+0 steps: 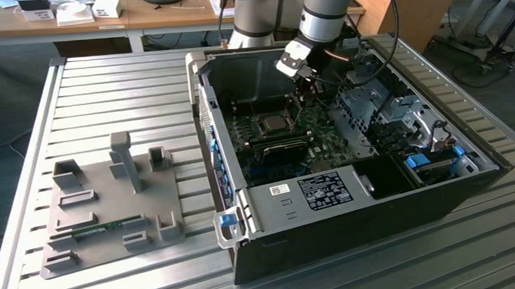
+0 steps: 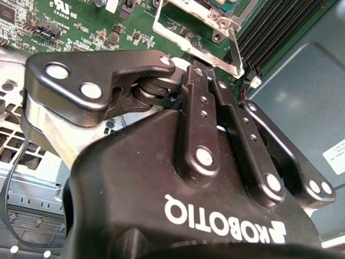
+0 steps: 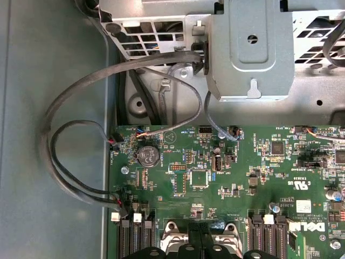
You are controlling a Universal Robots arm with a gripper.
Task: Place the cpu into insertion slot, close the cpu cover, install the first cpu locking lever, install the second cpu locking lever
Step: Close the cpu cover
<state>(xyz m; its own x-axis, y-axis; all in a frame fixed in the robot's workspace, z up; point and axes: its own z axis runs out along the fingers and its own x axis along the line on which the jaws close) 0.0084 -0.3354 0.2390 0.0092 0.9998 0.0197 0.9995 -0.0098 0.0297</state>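
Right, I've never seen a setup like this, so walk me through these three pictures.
The machine is a robot arm ending in a pincer. The exterior view comes from a camera standing off the arm: it shows the arm reaching down into an open computer case that lies on a slatted metal table. At the exterior view's left, a grey fixture plate rests on the table. The two wrist views come from cameras riding on the arm. The second wrist view looks past the black pincer at the silvery cpu cover; the first wrist view looks onto the green motherboard and its cables. The pincer holds nothing.
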